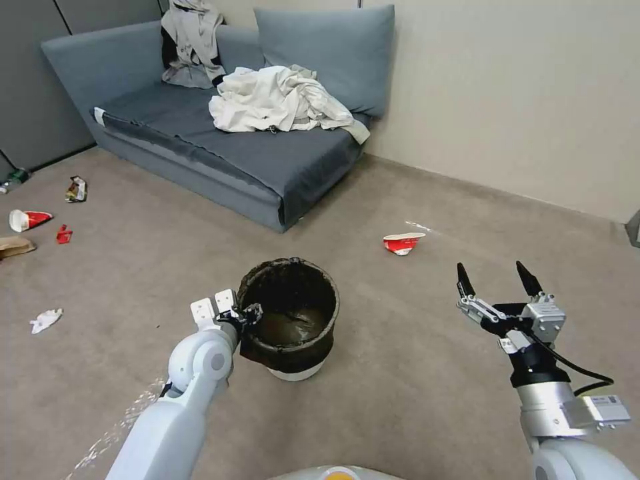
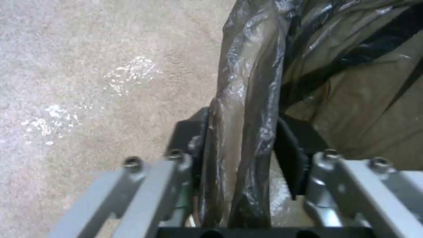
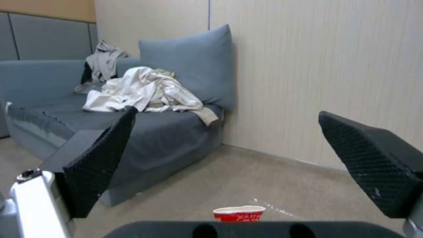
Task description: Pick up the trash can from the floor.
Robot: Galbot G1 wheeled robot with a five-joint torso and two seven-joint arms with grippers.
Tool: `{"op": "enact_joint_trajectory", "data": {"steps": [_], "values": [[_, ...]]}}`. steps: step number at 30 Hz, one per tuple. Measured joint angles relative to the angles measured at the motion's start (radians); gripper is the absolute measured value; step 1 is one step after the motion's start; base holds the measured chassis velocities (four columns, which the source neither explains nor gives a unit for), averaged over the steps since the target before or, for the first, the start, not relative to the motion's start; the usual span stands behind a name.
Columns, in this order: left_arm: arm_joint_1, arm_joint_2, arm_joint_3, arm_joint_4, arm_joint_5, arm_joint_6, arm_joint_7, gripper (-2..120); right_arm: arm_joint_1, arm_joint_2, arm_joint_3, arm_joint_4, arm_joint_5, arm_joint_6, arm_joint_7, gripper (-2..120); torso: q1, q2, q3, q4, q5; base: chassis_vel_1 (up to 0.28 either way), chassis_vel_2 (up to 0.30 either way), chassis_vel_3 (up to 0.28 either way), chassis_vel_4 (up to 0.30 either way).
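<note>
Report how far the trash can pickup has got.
Done: the left tool has reached the trash can and is clamped on its bag-lined near rim, one pad inside and one outside in the left wrist view. In hand: the grip itself. Left: the lift; whether its white base is clear of the floor cannot be judged. The right tool hangs open and empty to the side.

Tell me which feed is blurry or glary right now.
Left wrist view: soft close up, the left tool and bin rim blurred, sheen on the bag. Head view: sharp, bent at the edges. Right wrist view: sofa clear, right tool near and soft.
</note>
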Motion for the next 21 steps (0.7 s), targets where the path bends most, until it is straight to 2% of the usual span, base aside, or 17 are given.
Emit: {"op": "enact_joint_trajectory", "data": {"steps": [2,3,4,7,21], "values": [[0.000,-0.001,-0.002,-0.002,-0.006,0.000,-0.002,23,0.000,0.000,0.000,-0.001,0.000,0.001,0.000,100,0.000,0.000,0.000,-0.0001,-0.0002,0.000,0.000,0.000,0.000],[0.001,-0.001,-0.003,-0.004,-0.008,0.000,-0.002,15,0.000,0.000,-0.001,-0.002,0.000,0.001,0.000,100,0.000,0.000,0.000,-0.0001,-0.0004,0.000,0.000,0.000,0.000],[0.001,-0.001,-0.003,-0.004,-0.008,0.000,-0.002,15,0.000,0.000,-0.001,-0.002,0.000,0.001,0.000,100,0.000,0.000,0.000,-0.0001,-0.0004,0.000,0.000,0.000,0.000],[0.003,-0.001,-0.007,-0.009,-0.010,0.000,-0.004,4,0.000,0.000,-0.003,-0.004,0.000,0.003,0.000,100,0.000,0.000,0.000,-0.0002,-0.0005,0.000,0.000,0.000,0.000],[0.008,-0.001,-0.031,-0.035,-0.044,-0.006,-0.003,3,0.001,-0.001,-0.006,-0.006,-0.002,0.004,0.000,100,0.000,0.000,0.000,-0.0003,-0.0003,0.000,0.000,0.000,0.000]]}}
